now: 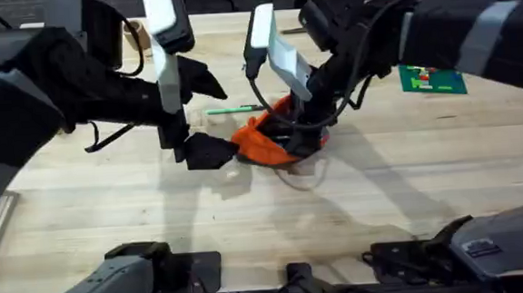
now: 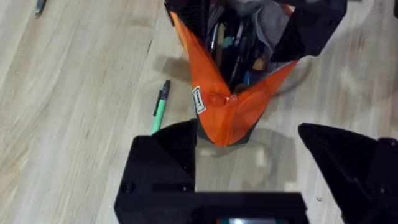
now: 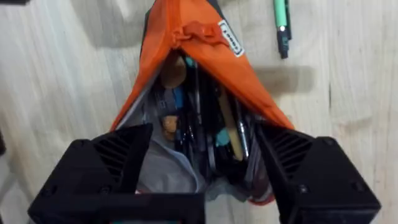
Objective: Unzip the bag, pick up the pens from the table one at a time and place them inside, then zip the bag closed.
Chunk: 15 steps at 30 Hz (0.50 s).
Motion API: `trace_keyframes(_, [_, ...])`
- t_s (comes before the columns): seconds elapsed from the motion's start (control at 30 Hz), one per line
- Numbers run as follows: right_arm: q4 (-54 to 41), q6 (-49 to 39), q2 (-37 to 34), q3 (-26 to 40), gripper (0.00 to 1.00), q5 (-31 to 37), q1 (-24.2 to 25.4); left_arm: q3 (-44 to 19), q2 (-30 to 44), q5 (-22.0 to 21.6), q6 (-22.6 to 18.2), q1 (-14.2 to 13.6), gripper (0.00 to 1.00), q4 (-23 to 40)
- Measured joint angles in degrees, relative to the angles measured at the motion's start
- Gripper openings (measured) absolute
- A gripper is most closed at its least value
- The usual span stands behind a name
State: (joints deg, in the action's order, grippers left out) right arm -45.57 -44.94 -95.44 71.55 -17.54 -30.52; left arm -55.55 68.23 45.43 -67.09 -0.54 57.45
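Two black grippers are working at the middle of the large light wooden plank table [image 1: 84, 221], one from each side of the pouch. On the left, the left gripper [image 1: 205, 152] hovers above the tabletop with its black fingers spread apart and nothing between them, just beside the closed tip of the orange soft fabric pencil pouch [image 1: 266, 139]. Just behind it on the bare wood lies the slim light green pen with a black end [image 1: 233, 110], close to the pouch but apart from it and not yet picked up. Moving right, the pouch is already unzipped; the right wrist view looks straight into its gaping mouth, where several pens and other sticks are packed together. The right gripper [image 3: 202, 180] has its two black fingers spread wide on either side of that mouth and seems to be propping it open rather than pinching anything. To my eye the job now is fetching the green pen: the left gripper should close across the middle of the barrel, lift it level, and feed it lengthwise into the opening while the right keeps the mouth wide. I cannot pick out an orange pen among the clutter inside the pouch. The arms hide the pouch's far end from above, and the zipper pull is visible by the closed tip in the wrist views.
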Motion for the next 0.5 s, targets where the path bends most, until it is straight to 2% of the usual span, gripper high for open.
trace_keyframes(0.5, [-2.12, 3.03, 14.44, 1.49, 0.997, 0.17, 0.02, 0.0, 0.0, -0.09, -0.01, 0.0, 0.993, -0.01])
